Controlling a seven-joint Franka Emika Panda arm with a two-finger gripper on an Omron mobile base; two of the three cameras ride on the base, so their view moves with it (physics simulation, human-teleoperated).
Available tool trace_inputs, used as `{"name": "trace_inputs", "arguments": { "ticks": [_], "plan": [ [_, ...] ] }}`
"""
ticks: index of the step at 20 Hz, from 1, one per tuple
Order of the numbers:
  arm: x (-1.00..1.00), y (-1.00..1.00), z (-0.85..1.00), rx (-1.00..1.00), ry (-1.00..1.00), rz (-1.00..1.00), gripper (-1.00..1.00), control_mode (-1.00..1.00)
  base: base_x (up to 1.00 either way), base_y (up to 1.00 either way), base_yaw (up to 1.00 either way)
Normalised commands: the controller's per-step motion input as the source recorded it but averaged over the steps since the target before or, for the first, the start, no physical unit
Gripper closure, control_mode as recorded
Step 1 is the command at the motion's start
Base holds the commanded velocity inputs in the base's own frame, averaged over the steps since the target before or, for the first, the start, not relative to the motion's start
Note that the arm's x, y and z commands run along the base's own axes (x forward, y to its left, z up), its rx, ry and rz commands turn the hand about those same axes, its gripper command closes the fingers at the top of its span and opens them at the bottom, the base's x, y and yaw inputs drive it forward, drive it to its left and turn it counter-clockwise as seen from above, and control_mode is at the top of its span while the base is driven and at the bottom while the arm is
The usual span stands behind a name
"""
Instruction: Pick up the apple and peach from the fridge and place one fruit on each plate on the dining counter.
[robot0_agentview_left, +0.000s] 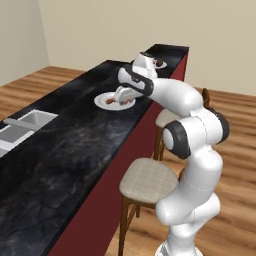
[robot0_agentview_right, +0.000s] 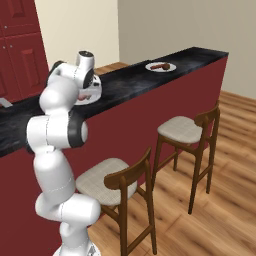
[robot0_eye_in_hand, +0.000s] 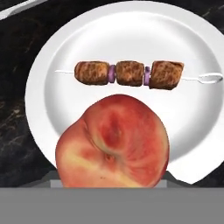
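**Operator:** Left base view. Where do you stand?

**Manual:** Your gripper sits at upper centre, low over the near plate on the dining counter. A second plate lies further along, near the top of the frame. Lower straight down. Avoid sideways travel, which could push the fruit against what already lies on the plate.

**Operator:** Right base view?

**Manual:** The arm covers most of the near plate at upper left; the jaws cannot be judged from here. The far plate, upper centre, carries a brown item. A stool stands below the counter edge, well apart from the work.

**Operator:** Hand view?

**Manual:** The peach fills the lower centre, clamped in the closed jaws. Beyond it, at upper centre, a meat skewer lies across the plate. You should set the peach on bare plate on the near side of the skewer, and release only once it rests; a round fruit will likely roll if dropped.

**Operator:** Any writing or brands?

**Manual:** None readable in any view.
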Motion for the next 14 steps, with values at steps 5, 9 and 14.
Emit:
{"name": "trace_inputs", "arguments": {
  "ticks": [5,9,14],
  "plan": [
    [0.05,0.03,-0.25,-0.06,0.05,0.03,1.0,-1.0,0.0,0.0,0.0],
    [0.04,0.05,0.04,-0.03,0.0,0.05,1.0,-1.0,0.0,0.0,0.0],
    [0.0,0.08,0.07,-0.03,0.01,0.05,-1.0,-1.0,0.0,0.0,0.0]
  ]
}}
